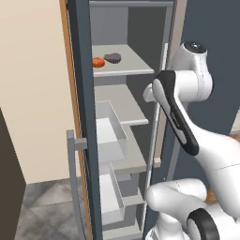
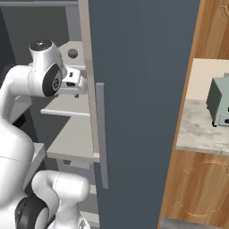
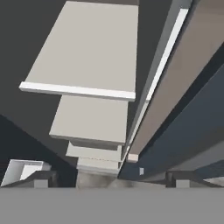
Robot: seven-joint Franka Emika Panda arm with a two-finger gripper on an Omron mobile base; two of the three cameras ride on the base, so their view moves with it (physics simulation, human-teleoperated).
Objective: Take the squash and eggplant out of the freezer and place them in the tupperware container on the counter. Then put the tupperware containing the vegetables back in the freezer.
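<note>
The freezer (image 1: 84,93) stands open, its dark door (image 2: 143,89) swung out. On an upper grey shelf (image 1: 126,63) the orange-red squash (image 1: 98,62) lies just left of the dark purple eggplant (image 1: 112,57), which also shows as a small purple spot (image 2: 72,54). My gripper (image 3: 111,179) is open with nothing between its tips. It hangs inside the freezer opening, below the vegetables' shelf, and looks down over the lower shelves (image 3: 87,52). The tupperware container is out of view. A stretch of the counter (image 2: 197,129) shows to the right.
Pale translucent bins (image 1: 111,133) jut out from the inside of the open freezer door. The door's grey bar handle (image 2: 102,134) stands close to my arm. A mint-green toaster oven (image 2: 219,100) sits on the counter, above brown wooden cabinet fronts (image 2: 197,192).
</note>
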